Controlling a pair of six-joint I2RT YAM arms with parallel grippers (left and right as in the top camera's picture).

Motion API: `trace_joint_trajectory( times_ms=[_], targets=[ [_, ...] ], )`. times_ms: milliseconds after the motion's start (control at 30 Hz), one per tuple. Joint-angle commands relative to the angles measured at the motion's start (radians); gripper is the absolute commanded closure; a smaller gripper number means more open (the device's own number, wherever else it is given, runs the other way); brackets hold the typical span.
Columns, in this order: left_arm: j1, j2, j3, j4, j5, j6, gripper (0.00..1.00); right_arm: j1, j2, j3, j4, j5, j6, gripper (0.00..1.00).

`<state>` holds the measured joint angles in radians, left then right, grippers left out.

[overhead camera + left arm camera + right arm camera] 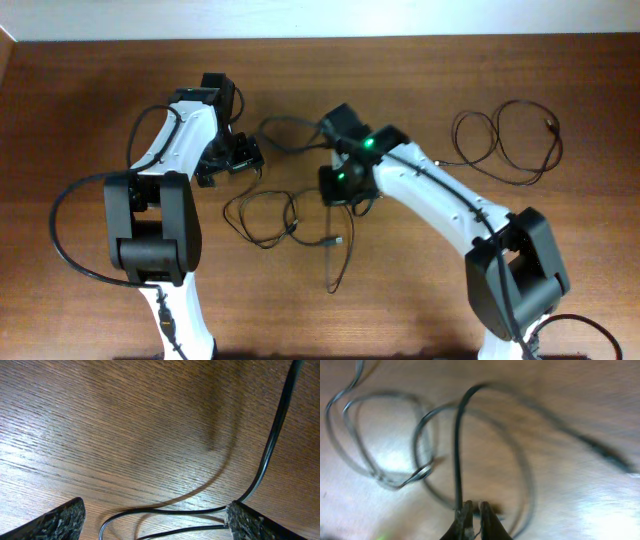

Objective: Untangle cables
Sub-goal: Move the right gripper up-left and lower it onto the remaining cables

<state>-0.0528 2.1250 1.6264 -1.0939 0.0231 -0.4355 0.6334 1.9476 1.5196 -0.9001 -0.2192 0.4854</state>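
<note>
Progress check: task judged partway. One cable lies by itself in loose loops at the far right of the tabletop, well apart from the rest and crossing nothing but itself, so it counts as freed. The tangle sits mid-tabletop between the two arms as overlapping loops, with a plug poking out on its right side and one loop running toward the near edge. Right end effector is clenched on a single strand that rises out of the loops. The wrist view is blurred, but the fingers pinch the strand with hardly a gap. From overhead it sits just right of the tangle. Left end effector is released, jaws spread wide and low over the wood. A cord passes between its fingers, close against one of them, not gripped. Number of cables in the tangle cannot be told; the crossings suggest at least two. Left to do, by my judgement: draw the pinched strand clear of the loops while something holds the rest down, then lay each cable out apart from the others. Main risk is the whole bundle dragging along instead of opening.
</note>
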Motion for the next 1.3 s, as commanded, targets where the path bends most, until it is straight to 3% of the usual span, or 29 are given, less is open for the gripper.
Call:
trace_joint_trajectory(
  times_ms=[0,200,333,533,567,633,667,967,1200,1267],
  targets=[
    [-0.002,0.001,-0.007,0.002,0.008,-0.009,0.08,0.082,0.006,-0.008,-0.002,-0.014,-0.021,0.89],
    [-0.002,0.001,-0.007,0.002,0.008,-0.009,0.08,0.14,0.006,-0.008,-0.005,0.125,-0.021,0.8],
    [-0.002,0.001,-0.007,0.002,0.008,-0.009,0.08,0.119,0.006,-0.009,0.018,0.153,-0.021,0.67],
    [-0.002,0.001,-0.007,0.002,0.008,-0.009,0.08,0.109,0.006,-0.012,0.086,0.154,-0.021,0.67],
    [-0.002,0.001,-0.007,0.002,0.008,-0.009,0.08,0.109,0.006,-0.013,0.097,0.164,-0.021,0.71],
    [-0.002,0.001,-0.007,0.002,0.008,-0.009,0.08,0.111,0.006,-0.023,0.119,0.217,-0.021,0.93],
    [-0.002,0.001,-0.007,0.002,0.008,-0.009,0.08,0.111,0.006,-0.029,0.13,0.239,-0.021,0.94],
    [-0.002,0.001,-0.007,0.002,0.008,-0.009,0.07,0.111,0.006,-0.173,0.371,0.258,-0.021,0.93],
    [-0.002,0.001,-0.007,0.002,0.008,-0.009,0.07,0.111,0.007,-0.286,0.581,0.289,-0.021,0.87],
    [-0.002,0.001,-0.007,0.002,0.008,-0.009,0.07,0.111,0.008,-0.293,0.593,0.349,-0.021,0.8]
  ],
)
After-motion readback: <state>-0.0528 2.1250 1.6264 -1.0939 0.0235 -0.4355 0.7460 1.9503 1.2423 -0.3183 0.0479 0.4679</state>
